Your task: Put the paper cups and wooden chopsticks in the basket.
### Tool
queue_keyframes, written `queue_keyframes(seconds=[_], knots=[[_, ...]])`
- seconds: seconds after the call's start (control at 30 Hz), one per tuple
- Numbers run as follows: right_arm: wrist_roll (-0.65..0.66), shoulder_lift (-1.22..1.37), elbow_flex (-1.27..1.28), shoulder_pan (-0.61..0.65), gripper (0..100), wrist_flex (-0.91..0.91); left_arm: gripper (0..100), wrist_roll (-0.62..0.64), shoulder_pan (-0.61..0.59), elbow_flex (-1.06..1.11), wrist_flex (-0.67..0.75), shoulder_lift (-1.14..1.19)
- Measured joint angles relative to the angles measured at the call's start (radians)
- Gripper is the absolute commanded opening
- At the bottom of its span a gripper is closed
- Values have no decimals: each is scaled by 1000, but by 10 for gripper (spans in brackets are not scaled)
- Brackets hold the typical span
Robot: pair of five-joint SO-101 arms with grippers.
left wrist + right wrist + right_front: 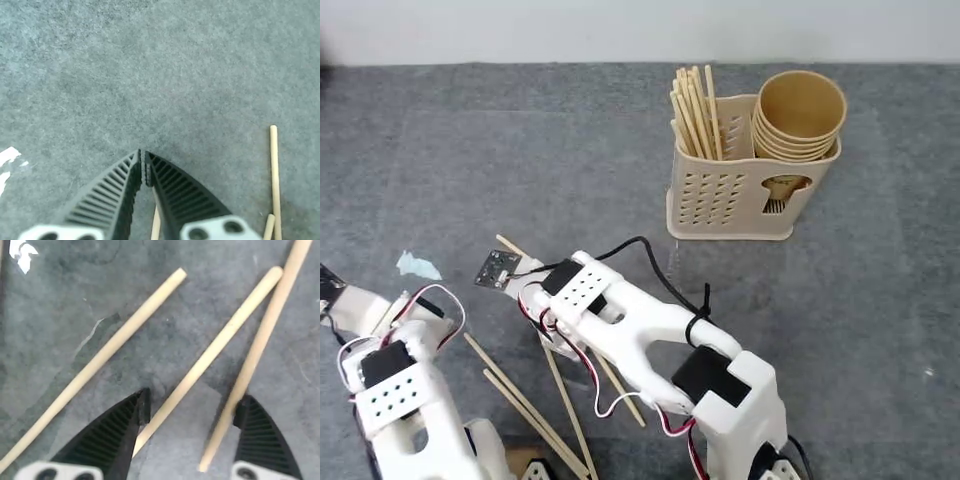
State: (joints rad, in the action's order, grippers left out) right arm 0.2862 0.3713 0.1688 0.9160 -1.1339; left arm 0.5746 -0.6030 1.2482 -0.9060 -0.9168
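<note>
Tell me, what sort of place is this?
Probably a robotics lab workbench, not a kitchen: two white robot arms work over a grey mat, with loose wooden chopsticks and a basket of paper cups laid out like a practice exercise.

Open mat point(520, 150) before basket point(720, 200) — chopsticks point(510, 385) nearside

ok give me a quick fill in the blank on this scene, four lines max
1. The left gripper is ____.
2. The right gripper is ____ above the mat.
3. In the right wrist view, ____ loose chopsticks lie under that gripper.
4. The paper cups sit stacked ____ the basket.

Missing words: shut; open; three; inside
</note>
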Motion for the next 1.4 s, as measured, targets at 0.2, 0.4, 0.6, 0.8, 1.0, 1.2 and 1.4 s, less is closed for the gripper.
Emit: queue_keyframes(seconds=[0.2, 0.4, 0.6, 0.8, 1.0, 1.2, 1.4], knots=[[64, 44, -72, -5, 26, -55, 12, 0, 0, 0, 0, 0], [75, 129, -187, -48, 8, -141, 12, 0, 0, 0, 0, 0], [106, 132, -196, -75, 8, -181, 12, 0, 0, 0, 0, 0], [129, 51, -172, -124, 8, -265, 12, 0, 0, 0, 0, 0], [170, -83, -172, -215, 8, -361, 12, 0, 0, 0, 0, 0], [222, -261, -172, -313, 8, -425, 12, 0, 0, 0, 0, 0], [258, -534, -172, -345, 8, -442, 12, 0, 0, 0, 0, 0]])
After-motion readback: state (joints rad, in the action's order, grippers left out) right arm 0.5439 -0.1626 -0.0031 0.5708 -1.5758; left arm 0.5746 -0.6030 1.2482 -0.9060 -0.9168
